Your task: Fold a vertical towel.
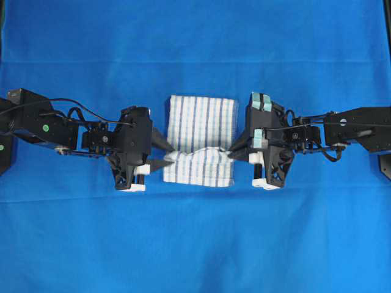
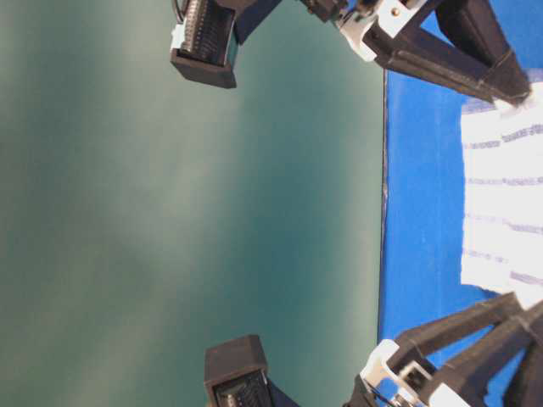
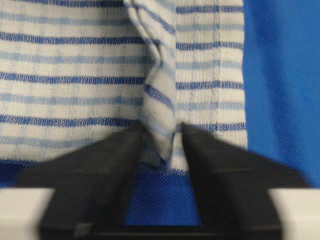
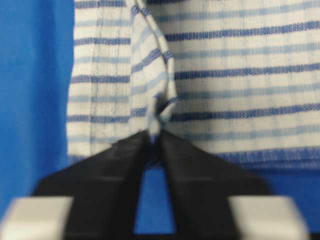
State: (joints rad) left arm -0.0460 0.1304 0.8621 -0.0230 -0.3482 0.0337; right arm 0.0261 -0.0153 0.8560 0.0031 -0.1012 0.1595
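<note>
Towel: the towel lies folded on the blue sheet at mid-table, stripes running up and down in the overhead view; 1 raised ridge of cloth crosses it from side edge to side edge, just below its middle.
Left gripper: the left gripper points inward at the towel's left edge; in its wrist view the 2 fingers stand apart on either side of the ridge end, with blue sheet showing in the gap below; jaws spread, cloth between them but not squeezed.
Right gripper: the right gripper meets the towel's right edge, opposite the left one; its fingers leave a narrow gap at the tips with the ridge end lodged there; whether they pinch the fold or have let go cannot be told.
Table-level view: sideways; both grippers' fingertips are at the towel's 2 opposite edges.
</note>
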